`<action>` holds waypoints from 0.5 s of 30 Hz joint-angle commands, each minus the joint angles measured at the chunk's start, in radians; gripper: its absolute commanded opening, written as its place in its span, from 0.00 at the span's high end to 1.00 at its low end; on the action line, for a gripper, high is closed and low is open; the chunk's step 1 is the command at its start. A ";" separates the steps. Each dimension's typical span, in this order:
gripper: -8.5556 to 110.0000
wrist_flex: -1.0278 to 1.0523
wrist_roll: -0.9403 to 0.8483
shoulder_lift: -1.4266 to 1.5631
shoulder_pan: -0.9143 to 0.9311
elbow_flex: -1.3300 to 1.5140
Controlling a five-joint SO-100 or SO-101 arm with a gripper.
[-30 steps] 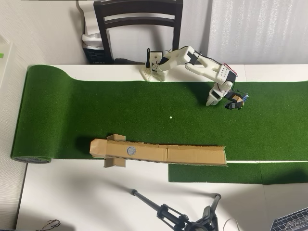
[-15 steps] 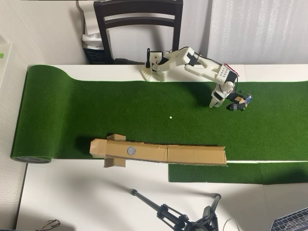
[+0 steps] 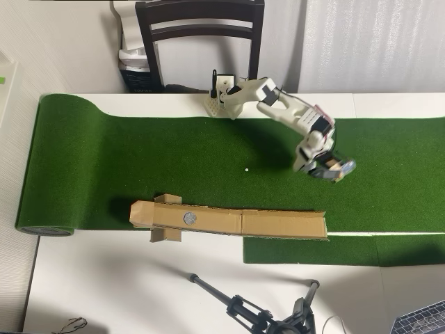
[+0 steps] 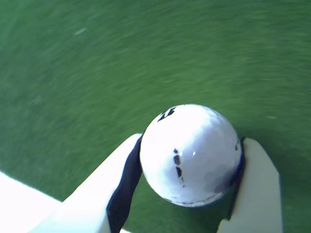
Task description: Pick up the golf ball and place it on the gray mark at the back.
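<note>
Arm moved with the white dimpled golf ball (image 4: 192,154) pinched between the fingers (image 4: 121,189), toward the round gray mark (image 3: 189,218); transport underway.

A white table (image 3: 125,278) carries green turf (image 3: 139,160) and a cardboard ramp (image 3: 229,221).

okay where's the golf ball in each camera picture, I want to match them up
Overhead view: the golf ball itself cannot be made out; it would be hidden at the pincer, right of centre over the green turf.
Wrist view: the golf ball fills the lower centre, clamped between the two fingers.
Shared landmark: the green turf under the pincer.
</note>
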 commanded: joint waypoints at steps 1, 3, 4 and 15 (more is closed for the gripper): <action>0.79 0.032 0.008 0.221 0.132 -0.101; 0.79 0.031 0.002 0.247 0.181 -0.101; 0.79 0.031 0.002 0.262 0.199 -0.101; 0.79 0.031 -0.002 0.428 0.399 -0.091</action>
